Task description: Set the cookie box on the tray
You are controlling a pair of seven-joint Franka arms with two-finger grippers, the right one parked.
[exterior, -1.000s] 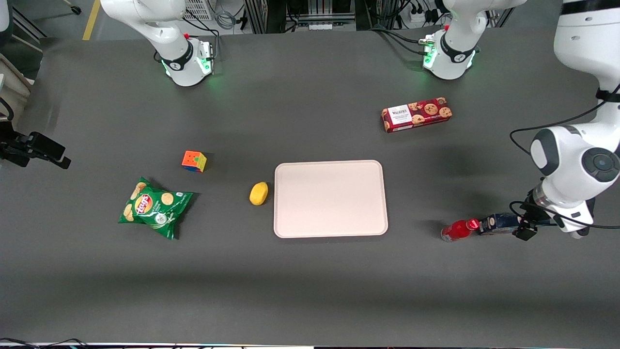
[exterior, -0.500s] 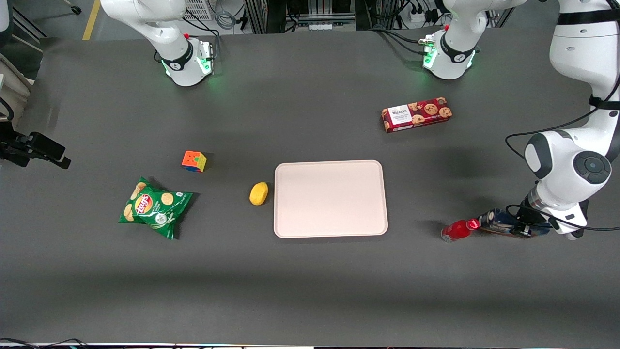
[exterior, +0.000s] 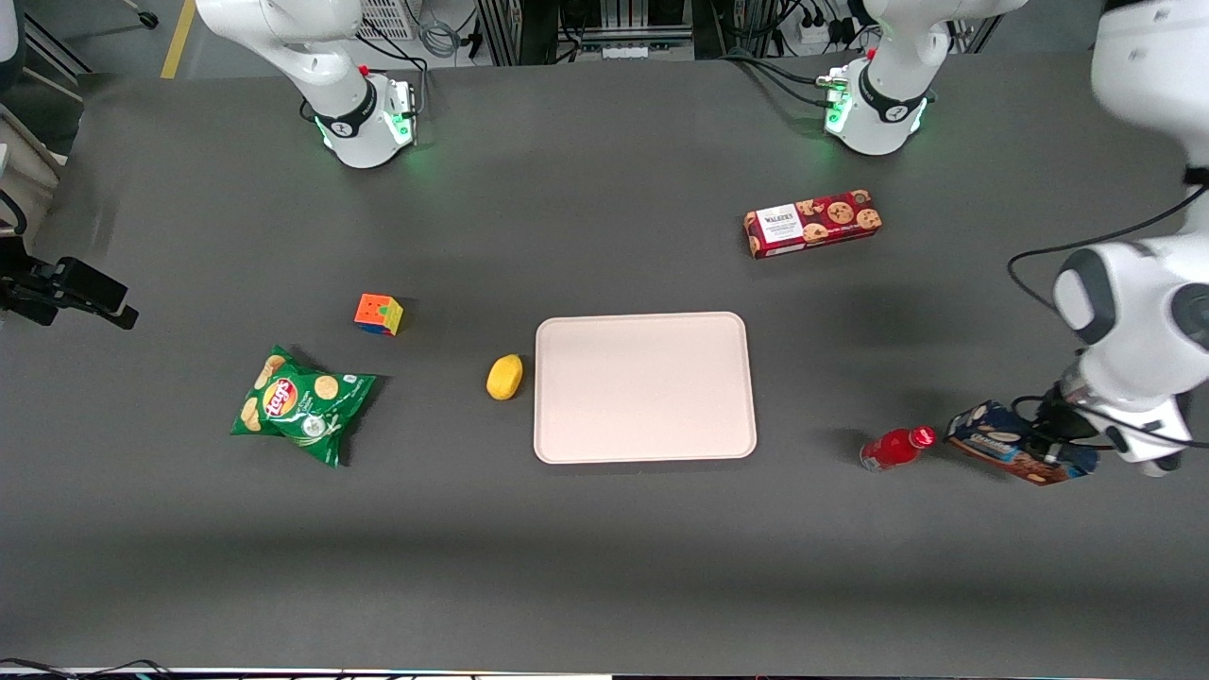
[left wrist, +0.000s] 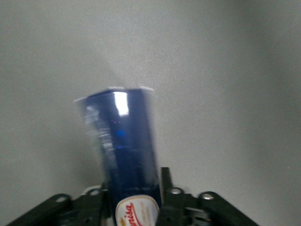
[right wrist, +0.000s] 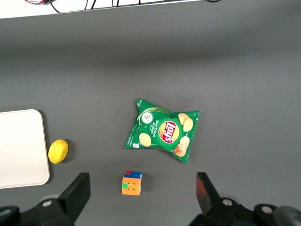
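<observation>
The cookie box [exterior: 999, 441] is a long navy-blue box near the working arm's end of the table, held up at a slant beside a red bottle. My gripper [exterior: 1056, 446] is shut on one end of it, directly over it. In the left wrist view the cookie box [left wrist: 124, 141] sticks out from between the black fingers [left wrist: 165, 181], and my gripper [left wrist: 135, 188] clamps its sides next to a white logo. The tray [exterior: 644, 387] is pale pinkish-cream and lies flat at mid-table with nothing on it, well away from the box.
A red bottle [exterior: 893, 449] lies between the cookie box and the tray. A red box printed with cookies [exterior: 812, 223] sits farther from the front camera. Toward the parked arm's end are a lemon [exterior: 504, 377] beside the tray, a puzzle cube [exterior: 379, 314] and a green chips bag [exterior: 300, 404].
The arm has shifted toward its own end of the table. The cookie box has moved with the gripper, off the bottle's cap, and now slants with more of its printed face showing.
</observation>
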